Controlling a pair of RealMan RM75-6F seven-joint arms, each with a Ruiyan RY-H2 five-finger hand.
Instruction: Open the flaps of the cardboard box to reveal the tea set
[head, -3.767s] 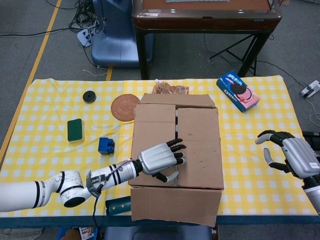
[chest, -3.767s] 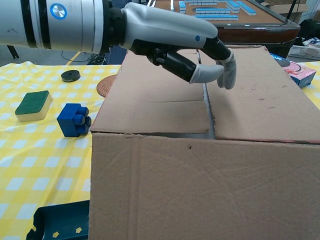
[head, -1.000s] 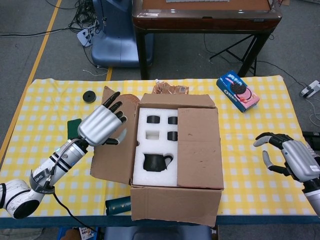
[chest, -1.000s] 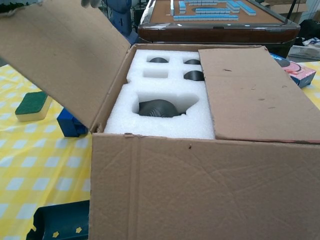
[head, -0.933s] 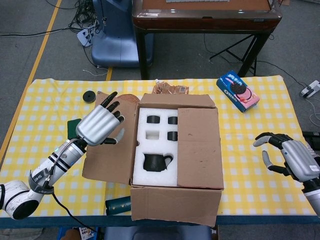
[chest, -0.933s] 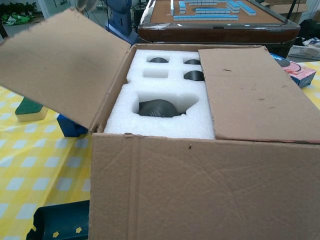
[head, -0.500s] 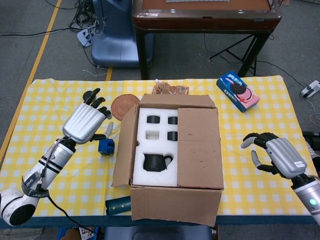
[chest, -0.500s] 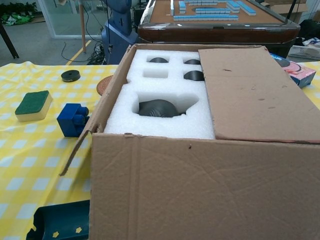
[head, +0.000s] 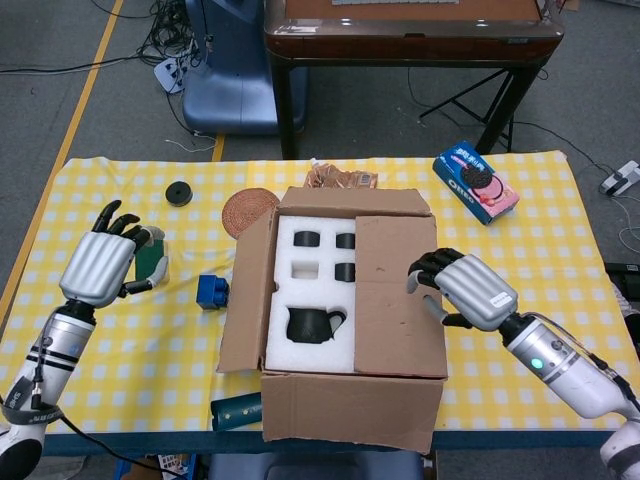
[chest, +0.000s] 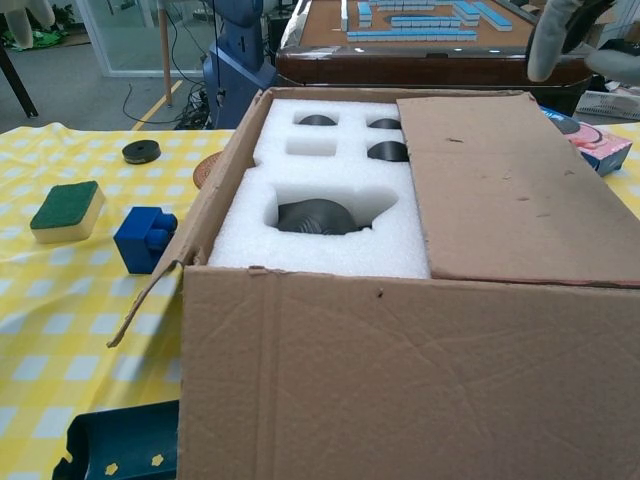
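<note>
The cardboard box (head: 345, 310) sits at the near middle of the checked surface (head: 500, 330), half opened. Its left flap (head: 248, 290) hangs outward over the left side, baring white foam (head: 300, 330) that holds a dark teapot (head: 312, 325) and small dark cups (head: 345, 272) of the tea set. The right flap (head: 398, 295) lies flat and shut over the other half.

The right hand (head: 465, 290) hovers over the outer edge of that flap, fingers curled downward and holding nothing; whether they touch the cardboard cannot be told. The left hand (head: 100, 265) is raised well off to the left, near a green sponge (head: 152, 258), fingers apart and empty.

The step in hand looks to be lifting the right flap. It would go best with the fingertips hooked under the free edge along the box's centre line, then swung up and outward over the right wall in one arc, keeping pressure light so the box does not slide or the foam get dragged.

Round about lie a blue toy brick (head: 212, 291), a woven coaster (head: 248, 213), a black disc (head: 179, 193) and a blue-and-pink biscuit packet (head: 475, 182); its lettering is too small to read with certainty.
</note>
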